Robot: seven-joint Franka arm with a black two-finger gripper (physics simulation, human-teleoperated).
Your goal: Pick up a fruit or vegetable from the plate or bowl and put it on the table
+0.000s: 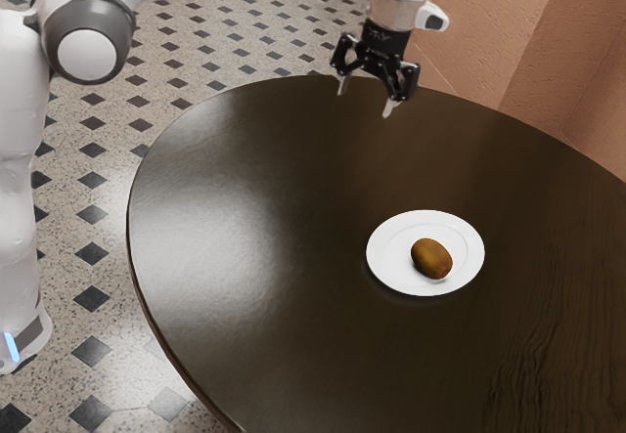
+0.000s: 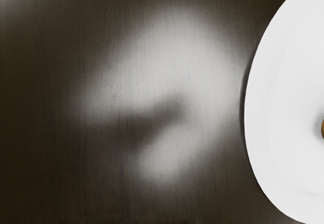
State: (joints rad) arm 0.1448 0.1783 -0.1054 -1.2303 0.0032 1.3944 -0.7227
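The jaws of the black gripper (image 1: 366,99) stand wide apart, their tips pointing down, with a clear gap between them. They hold nothing and touch nothing, raised above the dark worktop (image 1: 264,286). Under the hand, the wrist view shows a pale sheen on the wood with a soft dark patch in it.

Off to one side of the jaws, and lower, lies a round white plate (image 1: 391,272), toward the exterior view's right and nearer that camera. On it, well apart from the jaws, rests the task's thing, a brown oval fruit (image 1: 431,258), lying on its side close to the plate's middle.

Beyond the worktop's edge, farther from the jaws, is a pale floor (image 1: 93,272) set with dark diamonds; behind the jaws, toward the exterior view's right, rises a terracotta-coloured wall (image 1: 499,22).
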